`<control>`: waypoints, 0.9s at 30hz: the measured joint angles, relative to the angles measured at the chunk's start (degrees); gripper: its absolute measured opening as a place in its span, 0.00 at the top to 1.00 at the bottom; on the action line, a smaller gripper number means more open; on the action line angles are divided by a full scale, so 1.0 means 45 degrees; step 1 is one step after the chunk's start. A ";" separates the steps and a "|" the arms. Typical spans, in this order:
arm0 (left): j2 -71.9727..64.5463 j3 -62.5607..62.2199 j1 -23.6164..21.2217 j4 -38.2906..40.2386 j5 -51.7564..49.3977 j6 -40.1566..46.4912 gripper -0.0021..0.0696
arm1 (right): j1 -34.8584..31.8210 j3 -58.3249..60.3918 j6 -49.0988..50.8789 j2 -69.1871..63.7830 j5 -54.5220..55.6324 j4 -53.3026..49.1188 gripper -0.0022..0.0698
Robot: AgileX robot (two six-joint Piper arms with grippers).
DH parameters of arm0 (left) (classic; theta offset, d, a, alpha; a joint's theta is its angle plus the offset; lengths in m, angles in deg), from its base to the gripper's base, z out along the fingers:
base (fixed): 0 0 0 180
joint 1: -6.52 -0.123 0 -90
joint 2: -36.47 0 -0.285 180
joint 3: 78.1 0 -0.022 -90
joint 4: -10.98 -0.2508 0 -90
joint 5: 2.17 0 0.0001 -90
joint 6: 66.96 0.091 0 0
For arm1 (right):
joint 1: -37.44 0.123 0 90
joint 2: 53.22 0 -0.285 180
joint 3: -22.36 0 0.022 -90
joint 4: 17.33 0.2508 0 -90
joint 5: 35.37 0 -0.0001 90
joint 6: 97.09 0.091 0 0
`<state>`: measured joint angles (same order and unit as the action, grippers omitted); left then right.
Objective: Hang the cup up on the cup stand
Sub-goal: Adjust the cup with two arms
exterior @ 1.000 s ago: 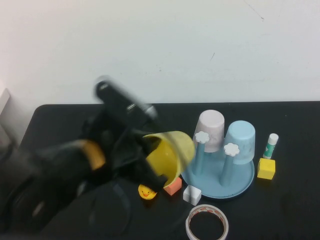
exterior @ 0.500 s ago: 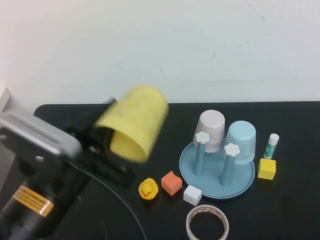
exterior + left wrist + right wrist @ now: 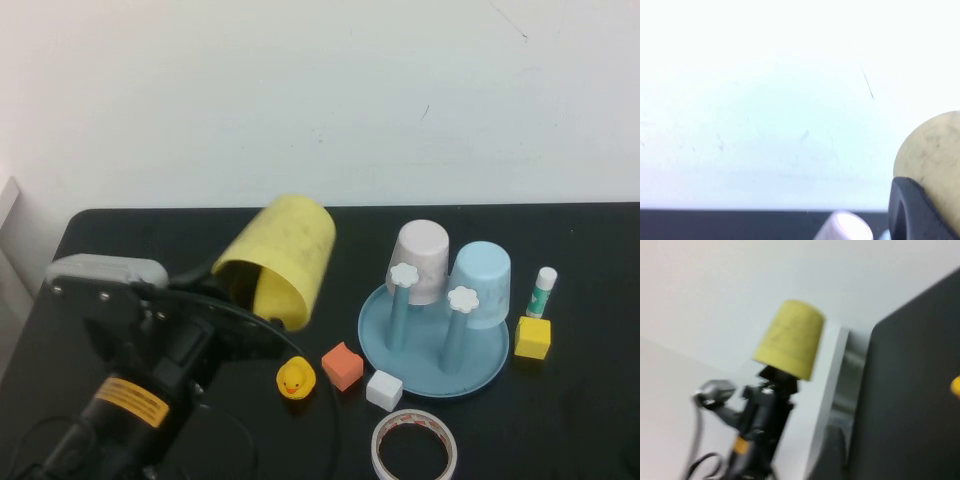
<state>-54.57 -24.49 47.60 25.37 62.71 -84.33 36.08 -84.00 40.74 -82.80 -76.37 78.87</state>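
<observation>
Nearest the camera in the high view, a tape roll (image 3: 415, 446) lies on the black worktop (image 3: 580, 400), with a white cube (image 3: 384, 389), orange block (image 3: 343, 365) and toy duck (image 3: 295, 379) just behind it. The left arm carries a yellow label (image 3: 132, 401) whose print cannot be read. The left claw (image 3: 240, 290) is clamped on the rim of the yellow cup (image 3: 282, 255), held tilted above the worktop, left of the cup stand (image 3: 436, 350). A pink cup (image 3: 422, 260) and blue cup (image 3: 482, 282) sit inverted there. Farther right are a yellow cube (image 3: 532, 337) and glue stick (image 3: 542, 291). The right wrist view shows the cup mouth-down over the claw (image 3: 777, 377); a finger of the right claw is seen, blurred, at the bottom edge.
</observation>
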 joint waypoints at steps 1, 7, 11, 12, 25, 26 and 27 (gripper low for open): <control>-0.0109 0.0000 0.0000 -0.0190 0.0000 -0.0130 0.96 | 0.0000 -0.0309 -0.0027 -0.0719 -0.0346 0.0020 0.17; -0.0246 0.0000 0.0000 -0.1188 0.0000 -0.0285 0.96 | 0.0000 -0.3067 -0.0078 -0.4975 -0.1907 0.0028 0.09; -0.0246 0.0000 0.0000 -0.1350 0.0000 -0.0285 0.96 | 0.0146 -0.4696 -0.0051 -0.7591 -0.2551 0.0028 0.09; -0.0246 0.0000 0.0000 -0.1378 0.0000 -0.0285 0.96 | 0.0317 -0.5114 0.0039 -0.8215 -0.2572 0.0028 0.09; -0.0246 0.0000 0.0000 -0.1240 0.0000 0.0199 0.96 | 0.4858 -1.0054 0.0839 -1.3432 -0.0449 0.0122 0.09; -0.0246 0.0000 0.0000 -0.1210 0.0000 0.0341 0.96 | 0.5058 -1.0350 0.0940 -1.3719 -0.0429 0.0122 0.09; -0.0246 0.0000 0.0000 -0.1187 0.0000 0.0504 0.96 | 0.5249 -1.0625 0.1109 -1.4055 -0.0402 0.0130 0.09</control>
<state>-55.68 -24.49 47.60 20.03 62.71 -82.06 59.70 -131.81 45.73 -146.05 -78.17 79.46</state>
